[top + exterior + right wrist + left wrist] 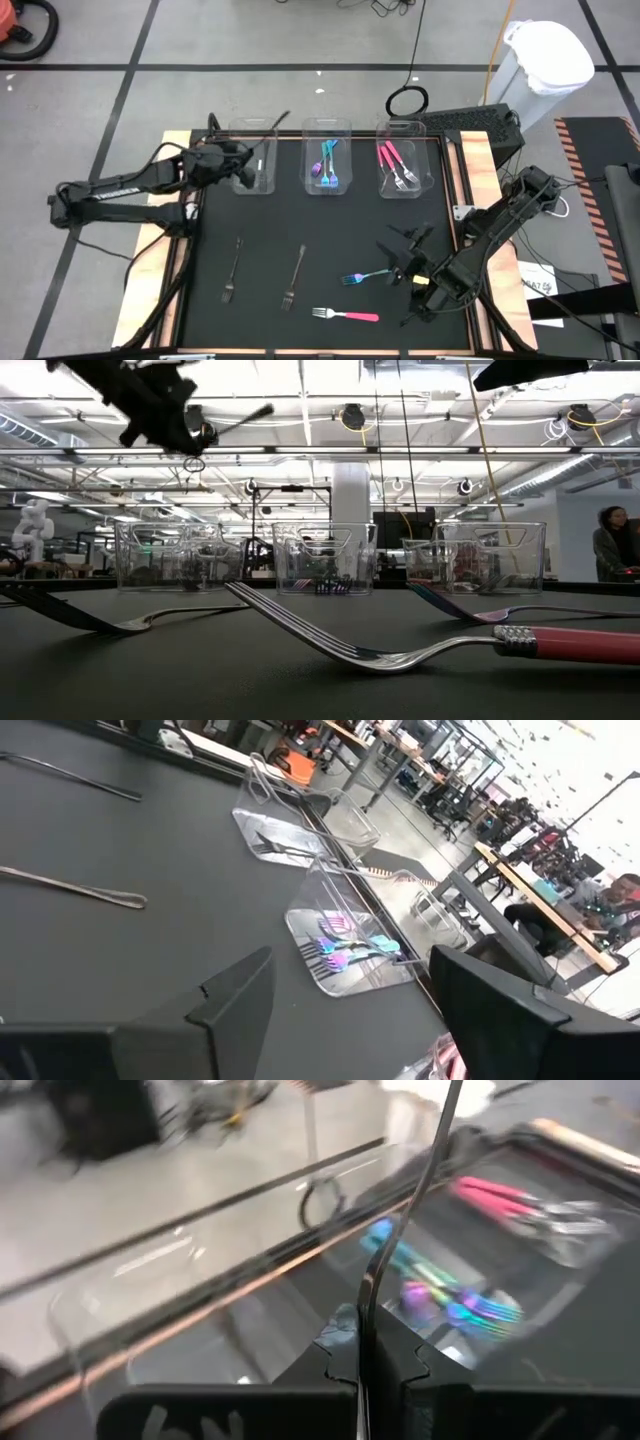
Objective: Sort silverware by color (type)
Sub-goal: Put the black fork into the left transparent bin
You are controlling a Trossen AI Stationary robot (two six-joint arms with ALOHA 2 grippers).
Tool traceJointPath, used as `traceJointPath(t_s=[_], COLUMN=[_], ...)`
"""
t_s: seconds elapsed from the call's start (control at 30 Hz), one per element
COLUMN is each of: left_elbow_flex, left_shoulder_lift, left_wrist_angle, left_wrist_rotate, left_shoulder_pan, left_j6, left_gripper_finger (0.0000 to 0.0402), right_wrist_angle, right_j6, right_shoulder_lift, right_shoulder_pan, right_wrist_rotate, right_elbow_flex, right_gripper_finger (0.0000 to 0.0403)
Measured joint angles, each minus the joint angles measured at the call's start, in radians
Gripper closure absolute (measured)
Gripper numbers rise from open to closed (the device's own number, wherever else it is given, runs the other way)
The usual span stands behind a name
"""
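Fingers of the left gripper pinch a dark fork mid-handle over the left bin (thin, stiff, slick metal, likely to swivel), while the right gripper hangs spread and empty beside the teal fork.

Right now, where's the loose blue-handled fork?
In the high view the blue-handled fork lies on the mat's right side, just left of the right end effector, with the loose pink-handled fork nearer the front edge.
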Motion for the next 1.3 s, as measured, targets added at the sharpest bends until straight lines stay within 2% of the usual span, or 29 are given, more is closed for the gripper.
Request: traceJointPath(t_s=[0.27,0.53,0.9,1.0,1.17,1.3], left_elbow_flex=[-0.075,-0.086,-0.086,-0.086,-0.086,-0.086], left_shoulder_lift=[0.087,0.18,0.291,0.31,0.336,0.347], left_wrist_angle=[0.034,0.032,0.03,0.03,-0.015,-0.042], left_wrist_rotate=[-0.054,-0.037,-0.036,0.001,0.08,0.093], left_shoulder_pan=[0.112,0.129,0.129,0.129,0.129,0.13], left_j6=[-0.173,-0.316,-0.327,-0.341,-0.456,-0.484], left_gripper_finger=[0.0393,0.039,0.0389,0.0389,0.0389,0.0389], right_wrist_angle=[0.003,0.003,0.003,0.003,0.003,0.004], right_j6=[-0.016,-0.019,-0.042,-0.042,-0.042,-0.042], right_shoulder_lift=[0.0,0.0,0.0,0.0,0.0,0.0], right_shoulder_pan=[0.0,0.0,0.0,0.0,0.0,0.0], right_wrist_rotate=[-0.004,-0.005,-0.058,-0.058,-0.058,-0.058], right_elbow_flex=[0.0,0.0,0.0,0.0,0.0,0.0], right_gripper_finger=[0.0145,0.0145,0.0145,0.0145,0.0145,0.0145])
